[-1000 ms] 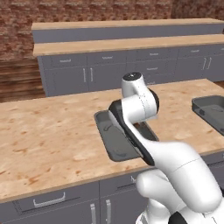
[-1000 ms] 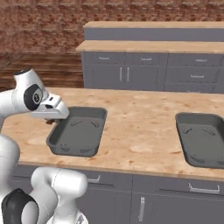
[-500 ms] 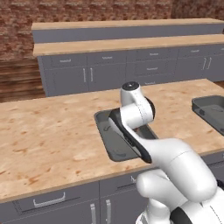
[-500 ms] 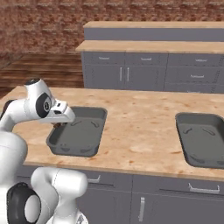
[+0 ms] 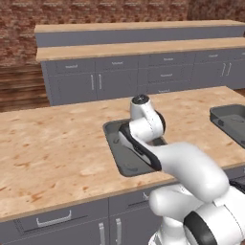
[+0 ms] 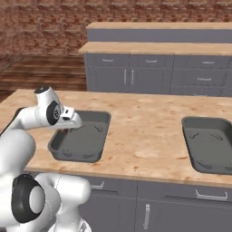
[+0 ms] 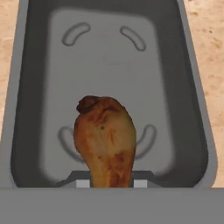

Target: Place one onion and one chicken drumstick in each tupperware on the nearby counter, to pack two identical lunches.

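An orange-brown chicken drumstick (image 7: 105, 135) stands between my fingertips, and my gripper (image 7: 109, 183) is shut on its thin end. It hangs just above the far end of a grey tupperware (image 7: 197, 109), whose floor is bare. From the right base view my gripper (image 6: 74, 125) points down over the far left corner of that tupperware (image 6: 86, 142). A second grey tupperware (image 6: 208, 145) lies empty further right on the wood-grain counter (image 6: 145, 127). In the left base view my arm covers part of the first tupperware (image 5: 117, 153). The onion is out of view.
Behind the counter runs a floor gap, then a longer wood-topped counter (image 6: 158, 47) with grey cabinets along the brick wall. Bare worktop (image 5: 52, 148) spreads to the left of the first tupperware and between the two tupperwares.
My hand has swung from the tupperware's left edge to over its far end, carrying the drumstick and dropping lower. Both tupperwares have stayed put.
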You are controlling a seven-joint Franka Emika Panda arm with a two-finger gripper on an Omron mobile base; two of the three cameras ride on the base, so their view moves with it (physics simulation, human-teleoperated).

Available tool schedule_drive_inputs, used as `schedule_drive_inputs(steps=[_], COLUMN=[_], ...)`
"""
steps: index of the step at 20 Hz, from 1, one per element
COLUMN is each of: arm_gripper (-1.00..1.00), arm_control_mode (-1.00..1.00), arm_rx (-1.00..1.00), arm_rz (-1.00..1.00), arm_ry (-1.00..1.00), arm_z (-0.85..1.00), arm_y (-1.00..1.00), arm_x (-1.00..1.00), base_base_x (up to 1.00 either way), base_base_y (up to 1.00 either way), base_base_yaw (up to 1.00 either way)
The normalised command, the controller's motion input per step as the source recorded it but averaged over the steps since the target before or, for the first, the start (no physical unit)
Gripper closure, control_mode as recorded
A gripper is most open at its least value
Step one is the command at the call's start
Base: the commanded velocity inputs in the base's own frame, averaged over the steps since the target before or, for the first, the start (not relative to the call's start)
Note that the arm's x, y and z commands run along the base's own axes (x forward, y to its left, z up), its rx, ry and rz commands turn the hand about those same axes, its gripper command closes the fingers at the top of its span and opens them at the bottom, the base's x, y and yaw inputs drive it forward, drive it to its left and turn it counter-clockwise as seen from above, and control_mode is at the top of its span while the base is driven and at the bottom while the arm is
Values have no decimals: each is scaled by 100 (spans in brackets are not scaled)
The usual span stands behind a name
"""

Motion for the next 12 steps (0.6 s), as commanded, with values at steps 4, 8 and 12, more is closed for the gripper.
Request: schedule_drive_inputs(steps=[4,8,12], arm_gripper=[100,100,100], arm_control_mode=[-100,-100,-100], arm_rx=[0,0,0], arm_rz=[3,1,1], arm_ry=[0,0,0], arm_z=[-50,-43,-36], arm_y=[3,1,0], arm_x=[44,48,48], base_base_x=[0,0,0], base_base_y=[0,0,0], base_base_yaw=[0,0,0])
